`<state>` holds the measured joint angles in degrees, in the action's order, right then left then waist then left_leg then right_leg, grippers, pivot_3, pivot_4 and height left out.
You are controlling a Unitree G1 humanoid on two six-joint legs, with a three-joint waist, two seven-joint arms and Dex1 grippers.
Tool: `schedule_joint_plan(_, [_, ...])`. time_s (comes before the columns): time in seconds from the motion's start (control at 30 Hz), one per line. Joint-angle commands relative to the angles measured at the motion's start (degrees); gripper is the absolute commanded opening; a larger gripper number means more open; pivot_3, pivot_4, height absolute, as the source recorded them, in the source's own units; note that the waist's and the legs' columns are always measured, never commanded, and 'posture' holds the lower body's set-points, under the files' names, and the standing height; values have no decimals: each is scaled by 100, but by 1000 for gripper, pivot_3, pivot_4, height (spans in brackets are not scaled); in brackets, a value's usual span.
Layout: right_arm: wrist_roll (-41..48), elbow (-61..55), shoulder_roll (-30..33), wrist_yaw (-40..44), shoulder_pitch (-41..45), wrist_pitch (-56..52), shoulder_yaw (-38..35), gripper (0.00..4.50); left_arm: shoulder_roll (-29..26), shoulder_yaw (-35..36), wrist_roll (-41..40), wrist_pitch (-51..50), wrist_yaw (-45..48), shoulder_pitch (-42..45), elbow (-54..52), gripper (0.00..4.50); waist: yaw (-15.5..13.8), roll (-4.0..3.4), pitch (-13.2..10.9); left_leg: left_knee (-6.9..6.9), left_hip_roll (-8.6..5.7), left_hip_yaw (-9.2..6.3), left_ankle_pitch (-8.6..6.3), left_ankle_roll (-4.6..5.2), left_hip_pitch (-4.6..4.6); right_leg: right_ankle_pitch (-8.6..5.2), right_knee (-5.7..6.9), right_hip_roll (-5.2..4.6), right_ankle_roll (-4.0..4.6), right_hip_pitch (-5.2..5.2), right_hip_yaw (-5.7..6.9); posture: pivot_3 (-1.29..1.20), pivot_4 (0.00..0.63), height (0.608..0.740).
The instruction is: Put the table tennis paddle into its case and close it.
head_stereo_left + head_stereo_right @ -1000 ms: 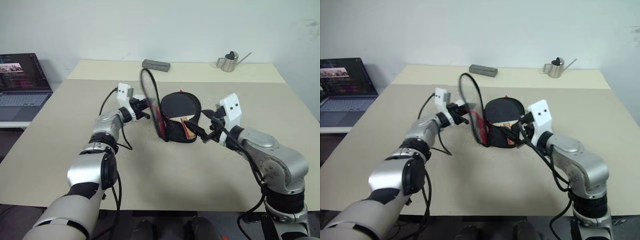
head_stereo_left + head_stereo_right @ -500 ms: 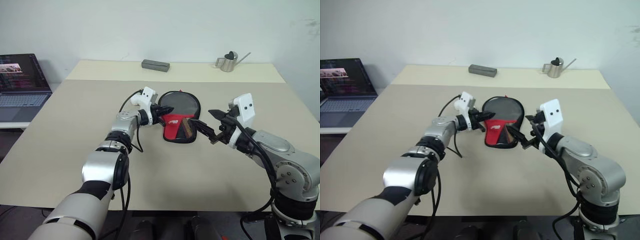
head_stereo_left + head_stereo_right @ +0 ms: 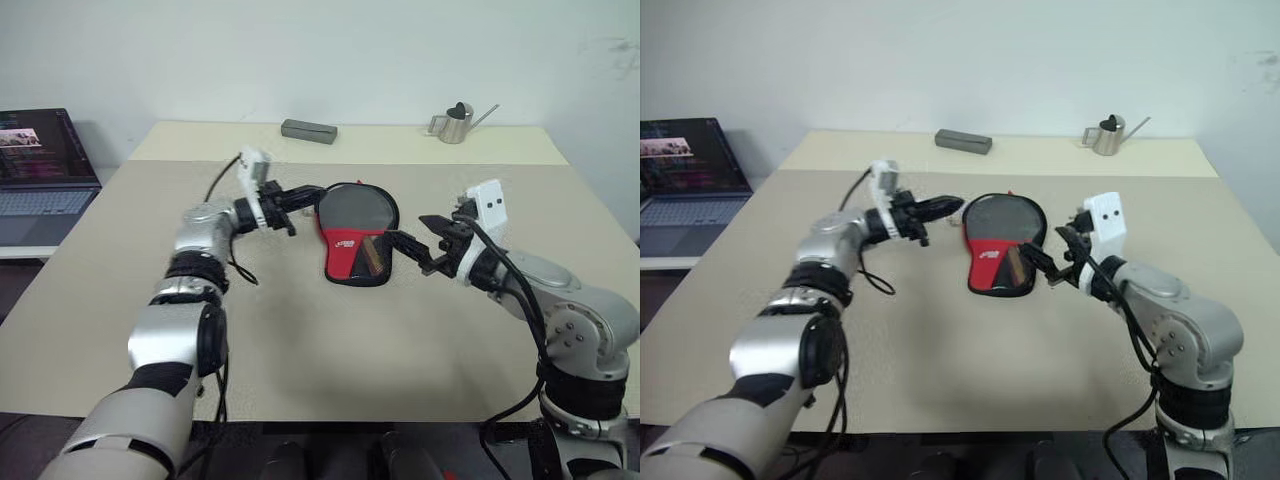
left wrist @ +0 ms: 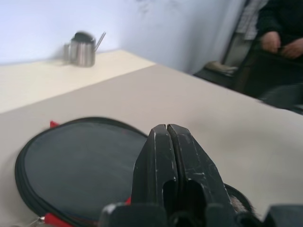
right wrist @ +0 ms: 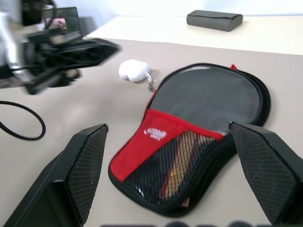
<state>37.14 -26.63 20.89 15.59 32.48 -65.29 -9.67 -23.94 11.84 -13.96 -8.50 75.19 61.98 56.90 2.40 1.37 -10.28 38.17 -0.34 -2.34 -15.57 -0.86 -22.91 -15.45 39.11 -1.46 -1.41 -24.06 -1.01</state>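
The case [image 3: 355, 235] lies flat on the table [image 3: 300, 330] between the pinched-together left gripper [image 3: 307, 195] and the wide-spread right gripper [image 3: 418, 243], the paddle's handle [image 5: 182, 165] dimly showing through its mesh.

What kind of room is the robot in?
Probably an office or lab workroom. There is a wide beige table against a plain white wall, an open laptop on a side desk, and a person sitting nearby.
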Motion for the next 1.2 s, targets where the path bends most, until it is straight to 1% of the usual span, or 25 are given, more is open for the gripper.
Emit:
schedule_joint_plan(0.03, [-122, 500, 160, 238, 353, 335, 80, 4500, -388, -101, -348, -699, 410, -711, -1440, 51, 13, 0, 0, 0, 1, -1, 0, 0, 0, 0, 0, 0, 0, 0, 0, 0, 150, 740])
schedule_joint_plan(0.13, [-194, 1044, 283, 428, 621, 452, 171, 4500, -804, -155, -556, -1351, 496, -1341, -2530, 51, 35, 0, 0, 1, 3, -4, 0, 0, -2, 0, 0, 0, 0, -1, 1, 0, 150, 740])
schedule_joint_plan(0.2, [-272, 1394, 309, 555, 803, 546, 253, 4500, -1023, -100, -641, -1600, 372, -1579, -2927, 51, 31, 0, 0, 2, 4, -6, 0, 0, -2, 0, 1, 0, 1, -1, 1, 0, 150, 740])
schedule_joint_plan(0.27, [-411, 1793, 291, 637, 1015, 670, 390, 4500, -1166, -32, -626, -1589, 132, -1740, -3154, 51, 21, 0, 0, 3, 4, -7, 0, -1, -2, 0, 1, -1, 1, 0, 1, 0, 150, 740])
schedule_joint_plan(0.47, [-914, 3171, 95, 809, 1581, 1171, 749, 4500, -1308, 21, -606, -1245, -367, -1933, -3425, 51, -15, 0, 0, 5, 2, -4, 0, 0, 0, 0, 2, -6, 1, 1, 2, 0, 150, 740])
schedule_joint_plan(0.63, [-1440, 4613, -118, 948, 2054, 1815, 981, 4500, -1340, -43, -771, -1243, -277, -2033, -3687, 51, -16, 0, 0, 4, 2, 1, 0, 0, -2, 1, 0, -11, 1, -1, 0, 0, 150, 740])
schedule_joint_plan(0.9, [-2034, 6600, -354, 1160, 2632, 2790, 1020, 4500, -1427, -56, -801, -1183, -328, -1996, -3607, 51, 2, 0, 0, 1, 3, 3, 0, -1, 0, 1, 0, -16, 2, -2, -1, 0, 150, 740])
schedule_joint_plan(1.1, [-2347, 7728, -520, 1219, 2918, 3368, 977, 4500, -1434, -84, -837, -1187, -379, -2029, -3647, 51, 49, 0, 0, 0, 3, 4, 1, -2, -1, 1, -1, -27, 2, -3, -1, 0, 150, 740])
schedule_joint_plan(1.2, [-2369, 8147, -609, 1192, 3061, 3510, 862, 4500, -1443, -91, -856, -1188, -405, -2044, -3665, 51, 76, 0, 0, 0, 3, 4, 1, -2, 0, 1, 0, -28, 2, -3, -1, 0, 150, 740])
